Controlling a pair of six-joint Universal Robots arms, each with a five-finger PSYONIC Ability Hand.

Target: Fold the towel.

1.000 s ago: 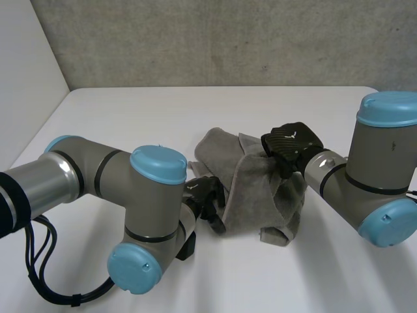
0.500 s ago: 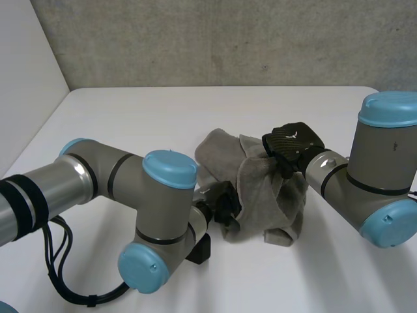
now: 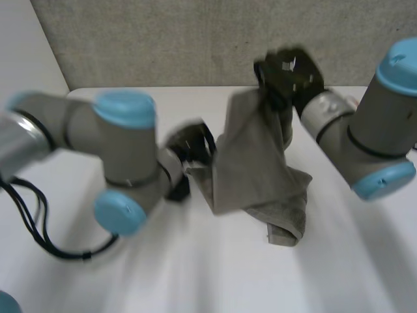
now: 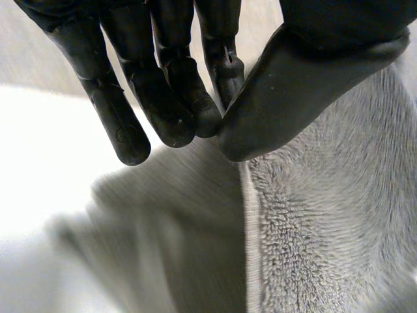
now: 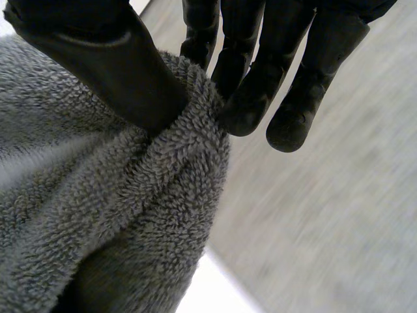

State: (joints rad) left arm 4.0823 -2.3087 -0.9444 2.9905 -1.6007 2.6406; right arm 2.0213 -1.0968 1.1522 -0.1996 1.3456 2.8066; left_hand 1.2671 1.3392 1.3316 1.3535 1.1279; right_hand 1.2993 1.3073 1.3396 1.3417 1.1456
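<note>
Grey towel (image 3: 251,156) hangs over white table (image 3: 163,274) — upper corner of towel pinched in right hand (image 3: 287,75), thumb (image 5: 111,59) pressing pile against fingers (image 5: 244,91). Left hand (image 3: 192,140) at towel's left edge, lower than right hand, thumb and fingertips closed on hem with cloth nipped between. Towel drapes slantwise between both hands — its lowest bunched end down at table. Grey wall (image 3: 163,39) behind towel.
</note>
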